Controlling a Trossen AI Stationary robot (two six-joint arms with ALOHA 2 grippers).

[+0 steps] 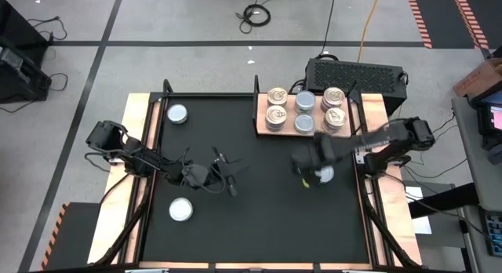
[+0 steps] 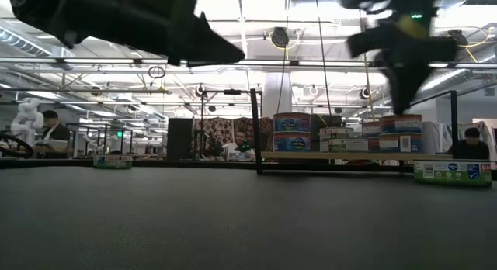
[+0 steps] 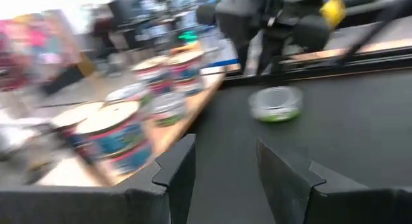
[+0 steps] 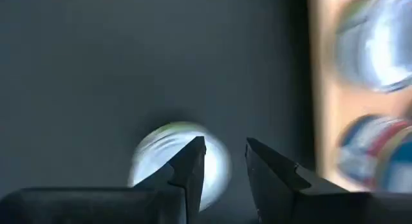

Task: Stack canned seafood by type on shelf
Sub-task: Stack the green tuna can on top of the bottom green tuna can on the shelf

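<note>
Most of the work is judged done: six stacks of tins are seen on the shelf at the far right of the desk, gold lids in the outer columns, silver lids in the middle. Three silver tins are left on the desk: one far left, one near left, one just below the right tool, whose fingers are parted with nothing between them. The left tool, also parted and empty, is held over mid-desk.
</note>
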